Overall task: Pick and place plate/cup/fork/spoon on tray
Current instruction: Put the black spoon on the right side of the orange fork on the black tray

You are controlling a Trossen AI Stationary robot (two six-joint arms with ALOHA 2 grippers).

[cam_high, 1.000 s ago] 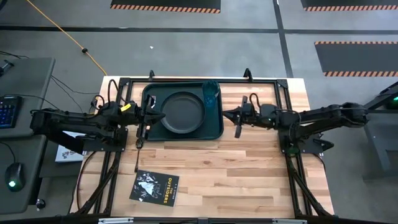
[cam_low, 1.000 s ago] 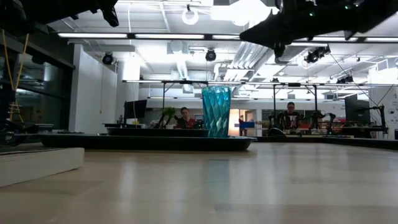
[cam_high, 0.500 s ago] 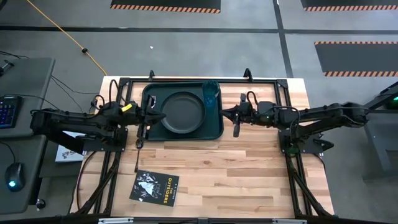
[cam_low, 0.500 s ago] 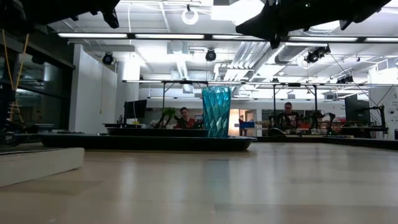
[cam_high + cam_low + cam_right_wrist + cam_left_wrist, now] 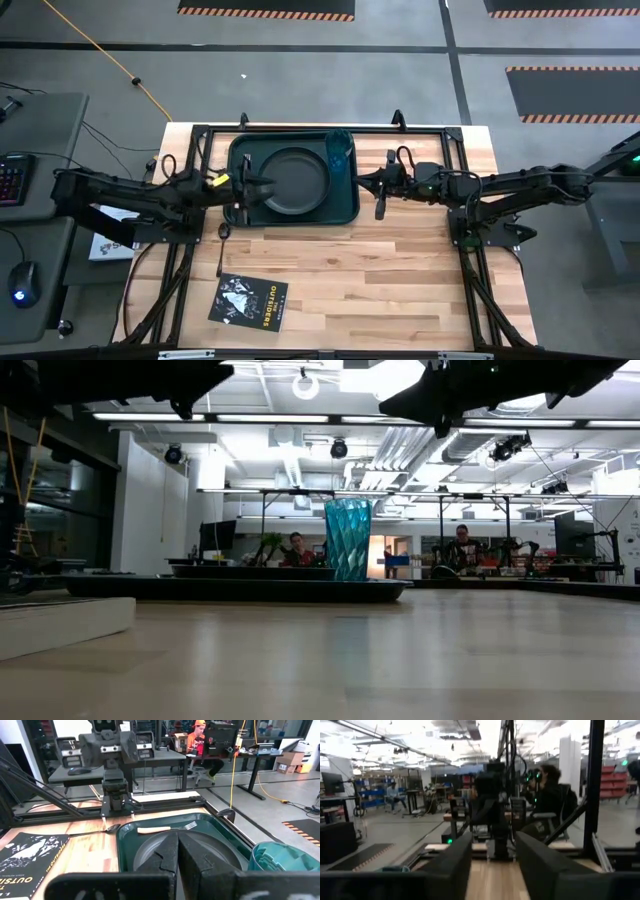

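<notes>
The dark green tray (image 5: 240, 150) lies at the far middle of the table. On it are the black plate (image 5: 295, 180) and, in the tray's far right corner, the teal cup (image 5: 338, 150). The pale fork (image 5: 167, 827) lies flat in the tray between the plate and the tray's left lip. The spoon (image 5: 221, 250) rests on the wood just in front of the tray's near left corner. My left gripper (image 5: 492, 870) hovers open over the tray's left part with nothing between its fingers. My right gripper (image 5: 177, 855) is shut and empty in the air just right of the tray.
A black booklet with white print (image 5: 250, 300) lies near the front left. A black metal frame (image 5: 455, 170) runs around the table's far half. Bare wood (image 5: 400, 280) spreads over the near right. People sit at desks in the room behind.
My left gripper has gone toward the table's right edge, farther over the tray's left part, and its fingers have opened. My right gripper has risen a little beside the tray and stays shut.
</notes>
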